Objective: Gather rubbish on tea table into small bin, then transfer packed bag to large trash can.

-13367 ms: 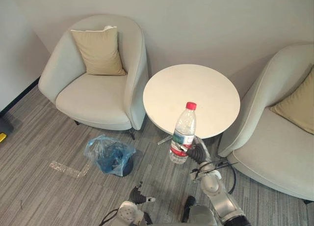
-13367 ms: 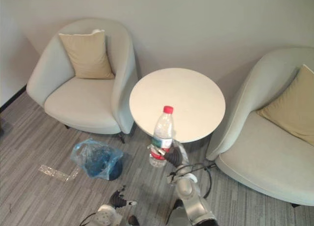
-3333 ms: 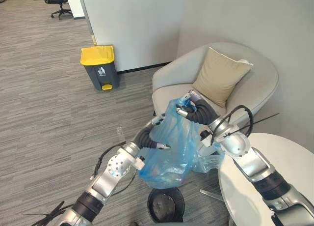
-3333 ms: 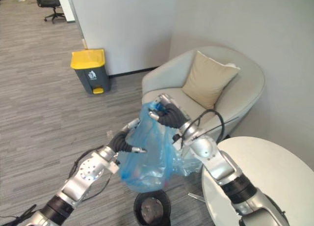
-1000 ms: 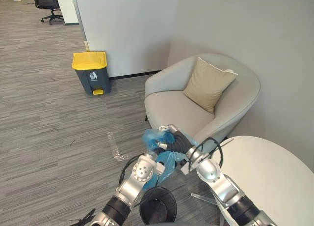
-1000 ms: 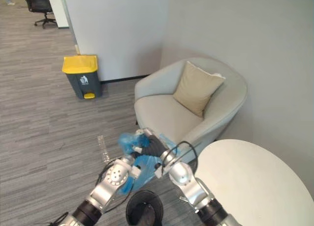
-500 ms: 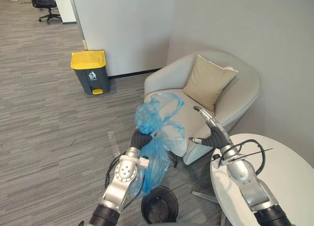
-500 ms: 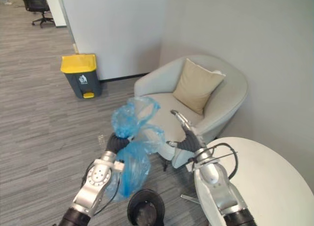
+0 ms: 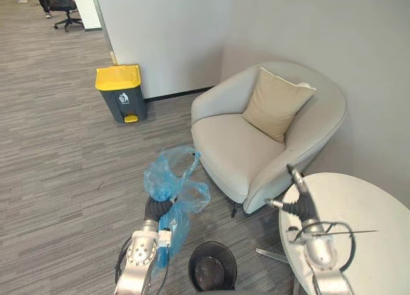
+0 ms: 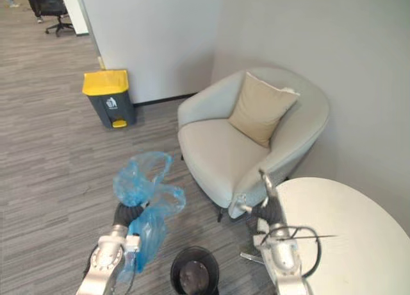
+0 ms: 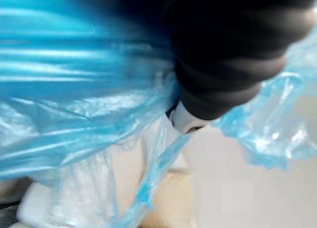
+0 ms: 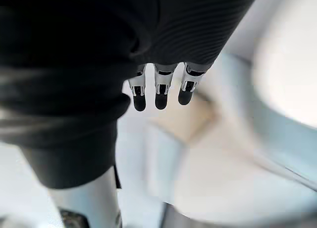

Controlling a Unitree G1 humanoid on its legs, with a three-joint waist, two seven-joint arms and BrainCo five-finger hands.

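Observation:
A blue plastic bag of rubbish hangs in the air, bunched at its neck in my left hand, whose fingers are curled round it. The bag's blue film lies close against that hand's dark cover in the left wrist view. The small black bin stands unlined on the carpet just right of the bag. My right hand is at the round white tea table's near edge, its fingers straight and holding nothing. The large grey trash can with a yellow lid stands by the wall, far left.
A pale armchair with a beige cushion stands between the tea table and the white wall. Grey carpet stretches from the bag to the trash can. An office chair stands far back.
My right hand has let go of the bag, straightened its fingers and dropped back beside the table edge. The left hand keeps the bag and has moved leftward.

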